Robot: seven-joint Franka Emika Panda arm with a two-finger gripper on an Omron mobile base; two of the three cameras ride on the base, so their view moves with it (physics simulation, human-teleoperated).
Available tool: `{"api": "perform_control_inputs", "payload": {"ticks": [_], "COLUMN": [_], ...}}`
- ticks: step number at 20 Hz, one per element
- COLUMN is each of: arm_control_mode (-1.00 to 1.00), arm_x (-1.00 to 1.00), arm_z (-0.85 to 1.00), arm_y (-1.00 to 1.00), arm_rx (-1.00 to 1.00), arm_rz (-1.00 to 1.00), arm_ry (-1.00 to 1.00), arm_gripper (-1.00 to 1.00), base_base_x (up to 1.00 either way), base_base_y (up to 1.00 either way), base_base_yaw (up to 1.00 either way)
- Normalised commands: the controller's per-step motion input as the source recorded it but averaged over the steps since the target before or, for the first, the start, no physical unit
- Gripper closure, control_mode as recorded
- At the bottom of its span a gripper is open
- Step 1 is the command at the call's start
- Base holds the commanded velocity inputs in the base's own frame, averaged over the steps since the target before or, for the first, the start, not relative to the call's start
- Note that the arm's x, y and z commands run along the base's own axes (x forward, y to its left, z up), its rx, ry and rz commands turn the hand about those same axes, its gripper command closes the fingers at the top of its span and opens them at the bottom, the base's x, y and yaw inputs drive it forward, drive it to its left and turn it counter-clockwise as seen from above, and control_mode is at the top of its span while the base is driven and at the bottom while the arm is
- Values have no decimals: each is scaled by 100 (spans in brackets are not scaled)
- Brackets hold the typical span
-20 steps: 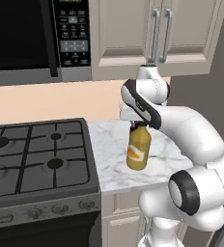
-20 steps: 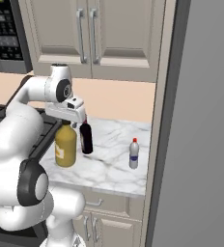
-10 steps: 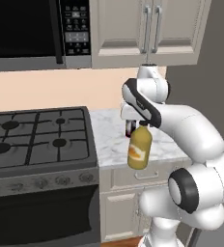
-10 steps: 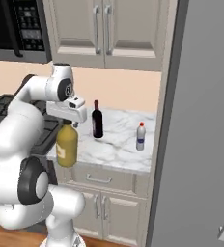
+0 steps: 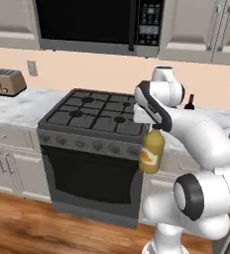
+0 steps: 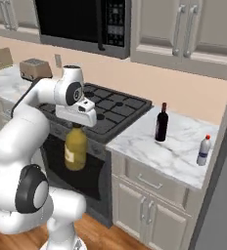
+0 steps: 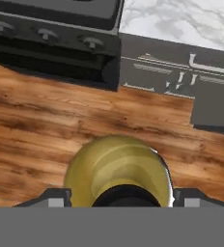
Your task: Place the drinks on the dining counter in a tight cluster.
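**Juice bottle held in the air before the stove**

Gripper point(image 6: 76, 125) fingers are clamped on the black cap of the squat yellow juice bottle with an orange label point(image 6: 75, 148), which hangs upright above the wooden floor point(image 7: 46, 120), in front of the black gas stove point(image 5: 94, 116). Farther back, the dark wine bottle point(image 6: 161, 123) and the small pale bottle point(image 6: 203, 151) stand well apart on the short white marble worktop point(image 6: 159, 146) beside the stove.

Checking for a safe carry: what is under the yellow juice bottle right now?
Under the juice bottle, hanging from the gripper, lies wooden floor before the stove. The bottle hides the floor directly beneath.
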Motion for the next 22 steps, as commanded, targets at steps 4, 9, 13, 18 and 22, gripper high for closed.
{"api": "perform_control_inputs", "payload": {"ticks": [4, 9, 13, 18, 22], "arm_control_mode": [100, 100, 100, 100, 100], "arm_x": [0, 0, 0, 0, 0], "arm_z": [0, 0, 0, 0, 0], "arm_y": [0, 0, 0, 0, 0], "arm_rx": [0, 0, 0, 0, 0], "arm_rz": [0, 0, 0, 0, 0], "arm_ry": [0, 0, 0, 0, 0], "arm_gripper": [100, 100, 100, 100, 100], "base_base_x": [-22, -8, -7, -1, 0], "base_base_y": [15, 12, 11, 7, 4], "base_base_yaw": [90, 99, 98, 94, 94]}}
